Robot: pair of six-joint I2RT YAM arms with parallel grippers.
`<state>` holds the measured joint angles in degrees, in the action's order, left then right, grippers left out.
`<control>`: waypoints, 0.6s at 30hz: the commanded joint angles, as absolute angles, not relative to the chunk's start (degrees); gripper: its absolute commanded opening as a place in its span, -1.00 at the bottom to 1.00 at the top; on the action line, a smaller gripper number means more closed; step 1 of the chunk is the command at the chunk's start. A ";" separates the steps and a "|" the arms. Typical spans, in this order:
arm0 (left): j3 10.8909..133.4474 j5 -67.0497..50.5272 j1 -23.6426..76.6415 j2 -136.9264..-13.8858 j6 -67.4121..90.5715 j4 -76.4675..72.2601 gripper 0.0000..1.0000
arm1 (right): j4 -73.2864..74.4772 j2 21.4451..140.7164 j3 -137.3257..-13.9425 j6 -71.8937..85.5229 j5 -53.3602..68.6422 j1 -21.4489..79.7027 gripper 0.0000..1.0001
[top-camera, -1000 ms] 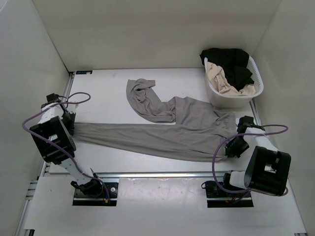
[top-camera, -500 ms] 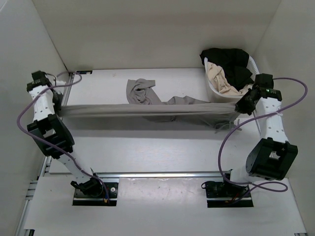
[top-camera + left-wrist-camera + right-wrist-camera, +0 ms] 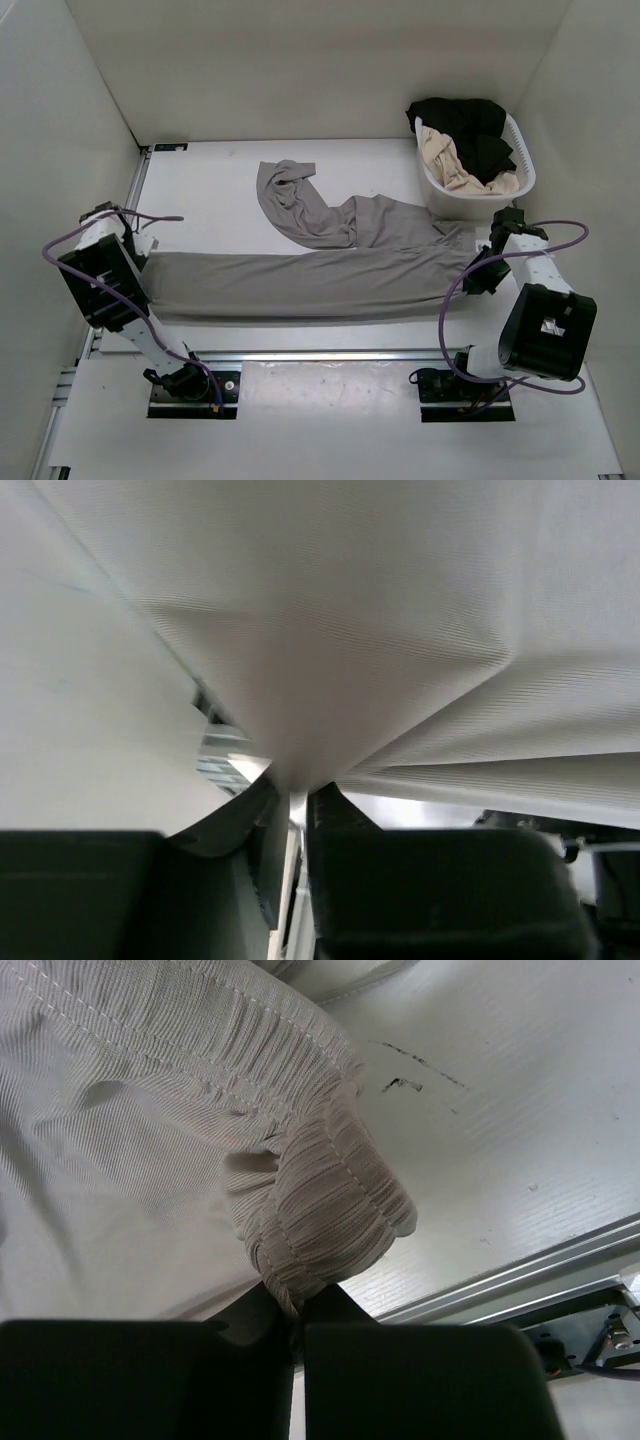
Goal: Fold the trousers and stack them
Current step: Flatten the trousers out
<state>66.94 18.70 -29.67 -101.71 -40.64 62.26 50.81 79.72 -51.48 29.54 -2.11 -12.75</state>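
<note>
Cloth of the trousers [image 3: 300,285], plain taupe-grey, is spread across the white bench [image 3: 210,190]. One leg is drawn out flat in a long band along the near side, reaching from the left edge almost to the right. The other leg is bent away toward the back and ends in a crumpled heap near the middle of the far half. The waist end lies at the right, just on the near side of the white basket [image 3: 470,205], in which a black garment [image 3: 465,115] and a beige-cream garment [image 3: 445,160] are piled.

The left pincer [image 3: 297,802] is closed on the cuff end of the stretched leg. In the left wrist view the cloth is seen gathered to a point and nipped between the two dark fingers, with folds fanning upward from the grip.

The right pincer [image 3: 297,1317] is closed on the elastic waistband [image 3: 330,1210]. In the right wrist view the ribbed, stitched band is bunched into a lump and clamped between the fingers, with bare bench and a metal rail [image 3: 520,1278] seen beyond it.

Both pincers are held low over the bench; whether the surface is touched cannot be told.
</note>
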 commanded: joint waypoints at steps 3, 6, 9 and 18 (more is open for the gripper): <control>75.84 13.98 -29.00 -102.56 -37.97 58.45 -0.40 | 46.68 78.83 -50.63 28.92 -2.81 -13.18 -1.00; 79.44 14.76 -29.00 -107.83 -36.74 57.30 -0.32 | 46.67 80.06 -50.63 28.92 -2.81 -13.18 -1.00; 83.75 15.37 -29.00 -111.27 -36.21 58.00 -0.05 | 46.67 80.60 -50.63 28.39 -2.81 -13.18 -1.00; 67.35 12.39 -32.78 -93.72 -38.67 59.15 -0.16 | 45.62 79.98 -48.87 28.39 -4.22 -13.18 -1.00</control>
